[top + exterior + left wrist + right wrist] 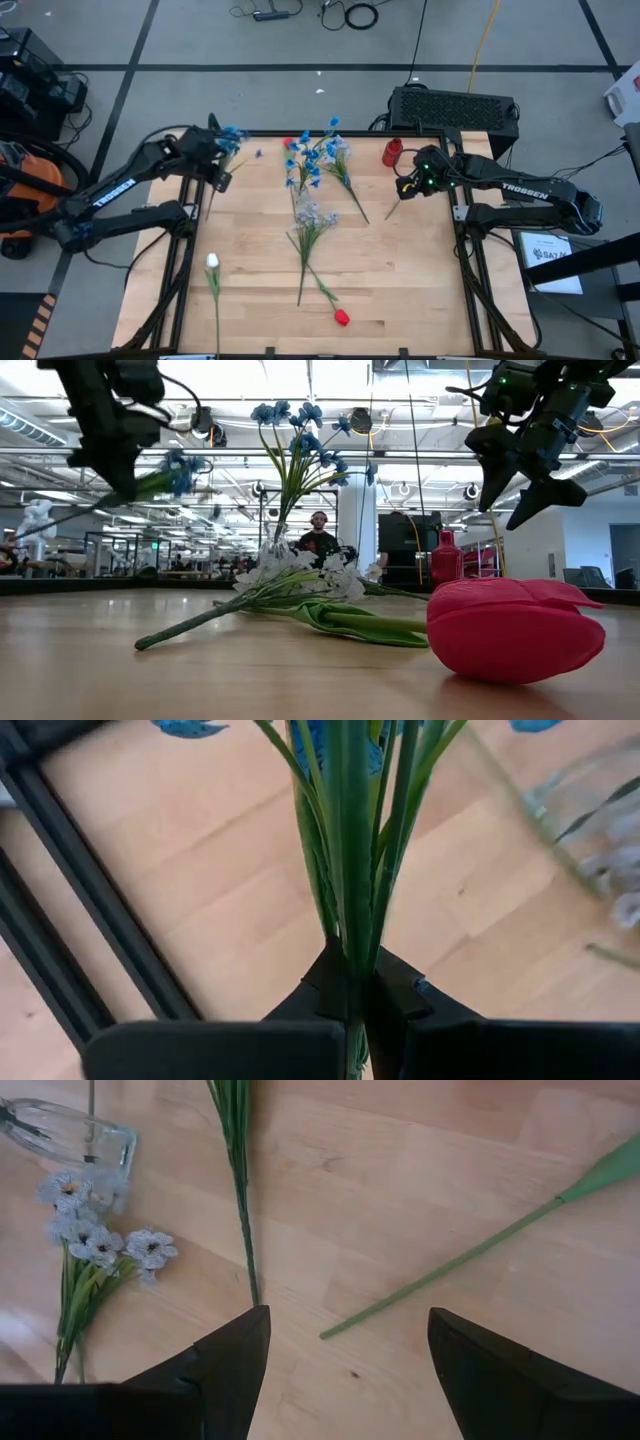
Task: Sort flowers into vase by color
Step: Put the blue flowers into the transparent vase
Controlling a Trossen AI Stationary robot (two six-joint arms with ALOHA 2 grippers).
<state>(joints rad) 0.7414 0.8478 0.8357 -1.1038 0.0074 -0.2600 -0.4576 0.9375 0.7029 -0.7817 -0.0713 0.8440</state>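
Note:
My left gripper (218,152) is shut on a blue flower (230,133) above the table's far left corner; in the low view the blue flower (172,472) hangs high in the air. A glass vase (279,540) with blue flowers (312,152) stands at the far middle. My right gripper (408,187) is open and hovers over a bare green stem (450,1270) lying on the table. A white-lilac cluster (310,214), a white tulip (212,262) and a red tulip (341,317) lie flat on the wood. My left gripper pinches the blue flower's bunch of green stems (350,935) between its two fingers (325,985), which lie across the stems. The flower is lifted clear of the table and tilted, its blue head (178,468) beyond the fingers and its stem end (210,200) trailing behind them.
A red bottle-shaped vessel (390,152) stands at the far edge near my right gripper. Another green stem (240,1190) lies beside the white-lilac cluster (100,1245). Black frame rails (185,250) run along the table's sides. Bare wood (400,280) shows at the near right.

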